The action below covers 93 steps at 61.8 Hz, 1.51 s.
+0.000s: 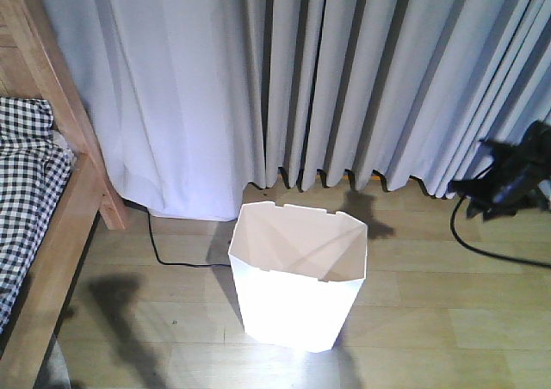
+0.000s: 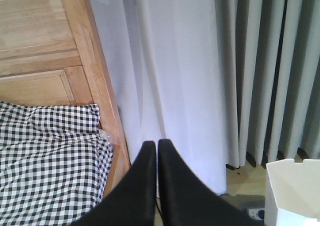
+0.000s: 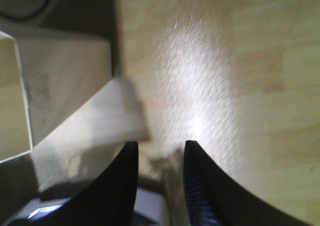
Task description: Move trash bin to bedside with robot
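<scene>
So the white plastic trash bin with the angular notched rim (image 1: 297,277) sits upright on the light wooden floor (image 1: 448,320), in front of the pale grey curtains (image 1: 344,79) and near the light-brown wooden bed frame (image 1: 60,225) with its black-and-white checked cover (image 1: 26,200), not touching it. My left fingers (image 2: 156,151) are pressed nearly together, holding nothing, pointing at the curtain by the bed. My right fingers (image 3: 159,161) are spread a bit, empty, over the floor. A black cable (image 1: 172,256) trails behind the bin.
</scene>
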Available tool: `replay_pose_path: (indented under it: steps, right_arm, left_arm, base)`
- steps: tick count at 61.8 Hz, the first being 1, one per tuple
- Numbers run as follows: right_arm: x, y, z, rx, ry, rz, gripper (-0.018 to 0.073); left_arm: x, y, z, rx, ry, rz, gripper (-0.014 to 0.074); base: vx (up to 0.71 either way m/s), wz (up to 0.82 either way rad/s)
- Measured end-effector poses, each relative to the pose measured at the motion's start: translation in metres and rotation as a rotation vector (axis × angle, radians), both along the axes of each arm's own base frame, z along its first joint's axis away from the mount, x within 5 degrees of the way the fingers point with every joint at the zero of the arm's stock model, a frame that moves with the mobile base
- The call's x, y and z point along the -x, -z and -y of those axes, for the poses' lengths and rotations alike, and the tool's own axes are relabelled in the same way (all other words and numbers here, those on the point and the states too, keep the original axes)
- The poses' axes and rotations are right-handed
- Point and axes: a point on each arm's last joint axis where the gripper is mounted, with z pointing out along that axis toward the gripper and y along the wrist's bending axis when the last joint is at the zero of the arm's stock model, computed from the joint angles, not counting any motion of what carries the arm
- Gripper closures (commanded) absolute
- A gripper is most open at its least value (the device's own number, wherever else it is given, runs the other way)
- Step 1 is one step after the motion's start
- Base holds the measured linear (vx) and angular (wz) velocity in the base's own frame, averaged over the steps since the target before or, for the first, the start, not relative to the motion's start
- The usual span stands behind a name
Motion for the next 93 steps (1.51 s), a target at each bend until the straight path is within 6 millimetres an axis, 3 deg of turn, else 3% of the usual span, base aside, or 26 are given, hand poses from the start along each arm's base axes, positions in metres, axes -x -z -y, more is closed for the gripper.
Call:
replay_pose_path:
  steps: [10,23,35,46,58,70,79,87,93]
  right_arm:
    - [0.024,-0.084,-0.015,0.116,-0.072,0.21,0.0342]
    - [0.061,-0.192,-0.049,0.226,-0.177,0.495,0.0342]
    - [0.105,-0.262,-0.082,0.249,-0.232,0.692,0.0342]
    - [0.169,-0.309,-0.104,0.218,-0.209,0.914,0.0342]
    - [0.249,-0.324,-0.11,0.195,-0.15,1.108,0.0342]
    - [0.314,-0.304,-0.115,0.175,-0.147,1.169,0.0342]
    - [0.343,-0.281,-0.117,0.16,-0.127,1.237,0.0342]
    - [0.354,-0.274,-0.118,0.156,-0.115,1.293,0.0347]
    - [0.358,-0.27,-0.119,0.138,-0.122,1.264,0.044]
  left_arm:
    - [0.0,0.0,0.0,0.0,0.0,0.0,0.0602]
    - [0.0,0.0,0.0,0.0,0.0,0.0,0.0602]
    - [0.0,0.0,0.0,0.0,0.0,0.0,0.0602]
    - [0.0,0.0,0.0,0.0,0.0,0.0,0.0602]
    - [0.0,0.0,0.0,0.0,0.0,0.0,0.0602]
    - [0.0,0.0,0.0,0.0,0.0,0.0,0.0602]
    - [0.0,0.0,0.0,0.0,0.0,0.0,0.0602]
    - [0.0,0.0,0.0,0.0,0.0,0.0,0.0602]
    - [0.0,0.0,0.0,0.0,0.0,0.0,0.0602]
  base:
    - [0.0,0.0]
    - [0.0,0.0]
    - [0.0,0.0]
    - [0.0,0.0]
    - [0.0,0.0]
    - [0.0,0.0]
    - [0.0,0.0]
    - [0.0,0.0]
    - [0.0,0.0]
